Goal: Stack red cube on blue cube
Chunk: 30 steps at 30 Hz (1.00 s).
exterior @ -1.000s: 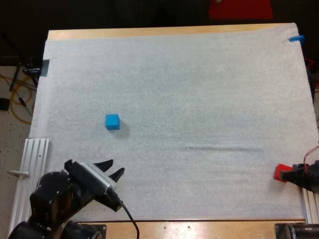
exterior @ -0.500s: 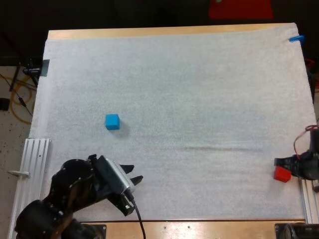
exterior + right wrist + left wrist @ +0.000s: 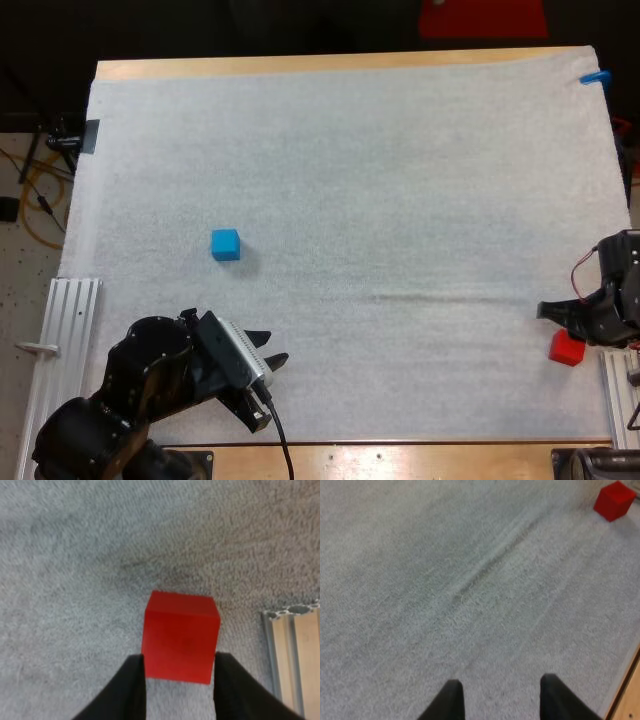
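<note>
The red cube (image 3: 566, 348) rests on the white mat near its right edge, close to the front. My right gripper (image 3: 556, 312) hovers just over it, a little to the far side. In the right wrist view the red cube (image 3: 181, 636) lies between the tips of my right gripper (image 3: 178, 680), whose fingers stand apart on either side of its near edge; the gripper is open. The blue cube (image 3: 225, 244) sits alone on the left half of the mat. My left gripper (image 3: 265, 362) is open over bare mat near the front, below the blue cube. From the left wrist, the red cube (image 3: 615, 500) shows far beyond my left gripper (image 3: 500, 700).
A metal rail (image 3: 620, 395) runs along the mat's right edge just beside the red cube, seen as the rail (image 3: 295, 655) in the right wrist view. Another rail (image 3: 65, 330) lies at the front left. A faint crease (image 3: 430, 298) crosses the mat.
My left arm swung right and tucked toward the front edge, then held. My right gripper came down toward the red cube; the cube stayed on the mat.
</note>
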### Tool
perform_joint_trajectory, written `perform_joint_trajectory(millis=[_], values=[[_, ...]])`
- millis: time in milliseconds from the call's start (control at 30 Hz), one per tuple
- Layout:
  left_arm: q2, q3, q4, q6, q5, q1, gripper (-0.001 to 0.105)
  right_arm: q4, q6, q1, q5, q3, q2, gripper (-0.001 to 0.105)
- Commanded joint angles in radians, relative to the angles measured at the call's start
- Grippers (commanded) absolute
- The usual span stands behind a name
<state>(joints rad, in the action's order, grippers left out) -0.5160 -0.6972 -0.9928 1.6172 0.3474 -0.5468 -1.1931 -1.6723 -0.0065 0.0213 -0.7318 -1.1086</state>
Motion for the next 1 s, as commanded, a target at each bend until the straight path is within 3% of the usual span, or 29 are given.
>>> perform_joint_trajectory(millis=[0,100,167,233,633,967], values=[[0.0,-0.007,0.005,-0.012,0.008,-0.005,0.035,0.004,0.013,0.001,-0.003,0.006,-0.007,0.033],[0.0,-0.007,0.005,-0.015,0.008,-0.005,0.035,0.009,0.02,0.001,-0.003,0.01,-0.014,0.052],[0.0,-0.007,0.015,-0.015,0.008,-0.005,0.035,0.026,0.025,0.001,-0.003,0.01,-0.016,0.07],[0.0,-0.007,0.022,-0.015,0.008,-0.005,0.035,0.035,0.037,0.001,-0.003,0.01,-0.017,0.074],[0.0,-0.007,0.029,-0.015,0.008,-0.005,0.035,0.085,0.094,0.001,-0.003,0.011,-0.166,0.073],[0.0,-0.007,0.027,-0.015,0.008,-0.005,0.035,0.114,0.098,0.001,-0.046,0.012,-0.279,0.044]])
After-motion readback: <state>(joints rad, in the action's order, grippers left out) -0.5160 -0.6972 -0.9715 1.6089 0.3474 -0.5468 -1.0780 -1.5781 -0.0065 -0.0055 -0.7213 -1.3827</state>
